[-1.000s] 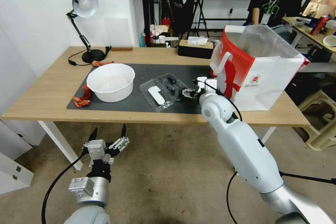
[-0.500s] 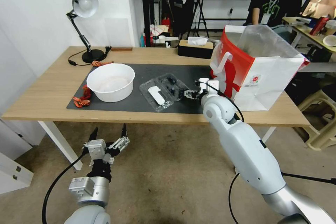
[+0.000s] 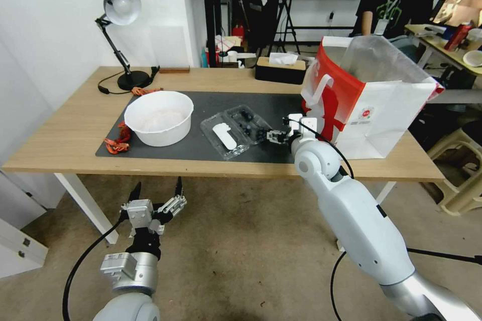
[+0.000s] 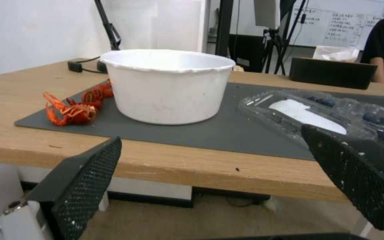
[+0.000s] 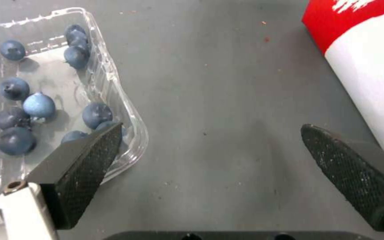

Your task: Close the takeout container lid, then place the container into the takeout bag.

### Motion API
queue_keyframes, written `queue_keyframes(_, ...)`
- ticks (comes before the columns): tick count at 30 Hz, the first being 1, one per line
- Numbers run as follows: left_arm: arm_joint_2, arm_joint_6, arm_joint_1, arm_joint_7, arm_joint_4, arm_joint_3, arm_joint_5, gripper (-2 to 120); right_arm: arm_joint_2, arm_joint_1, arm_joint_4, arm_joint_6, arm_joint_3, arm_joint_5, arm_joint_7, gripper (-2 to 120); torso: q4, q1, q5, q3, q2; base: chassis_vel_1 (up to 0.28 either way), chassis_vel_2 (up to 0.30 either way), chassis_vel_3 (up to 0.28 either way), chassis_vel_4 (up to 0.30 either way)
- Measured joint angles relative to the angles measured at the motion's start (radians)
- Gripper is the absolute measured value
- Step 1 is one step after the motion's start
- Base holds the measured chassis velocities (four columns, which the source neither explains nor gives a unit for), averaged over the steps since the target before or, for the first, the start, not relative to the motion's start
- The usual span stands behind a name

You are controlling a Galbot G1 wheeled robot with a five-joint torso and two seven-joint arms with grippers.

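Note:
The takeout container [image 3: 236, 129] lies open on the dark mat, its berry half [image 5: 45, 96] toward the bag and its lid [image 3: 224, 137] with the white sticker flat beside it; the lid [image 4: 305, 113] also appears in the left wrist view. My right gripper [image 3: 267, 135] hovers open just right of the berry half, one finger [image 5: 87, 156] over the tray's rim corner. The red-and-white takeout bag [image 3: 369, 98] stands open to the right, its side [image 5: 365, 56] close to my right gripper. My left gripper [image 3: 156, 195] is open, below the table's front edge.
A big white bowl [image 3: 159, 117] sits on the left of the mat [image 3: 201, 153], with orange crayfish [image 3: 118, 141] beside it. A desk lamp [image 3: 120, 10] and a dark tissue box [image 3: 280, 69] stand at the back of the wooden table [image 3: 60, 130].
My right gripper and forearm have shifted slightly right and back from the container's edge. The left arm and the container have not moved.

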Motion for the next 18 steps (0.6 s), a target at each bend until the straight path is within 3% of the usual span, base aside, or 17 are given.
queue_keyframes(18, 0.000, -0.012, 0.000, -0.005, 0.006, 0.003, -0.002, 100, -0.017, -0.040, 0.043, 0.000, 0.018, 0.025, 0.000, 100, 0.0000, 0.000, 0.0000, 0.000, 0.000, 0.000, 0.000, 0.000, 0.000)
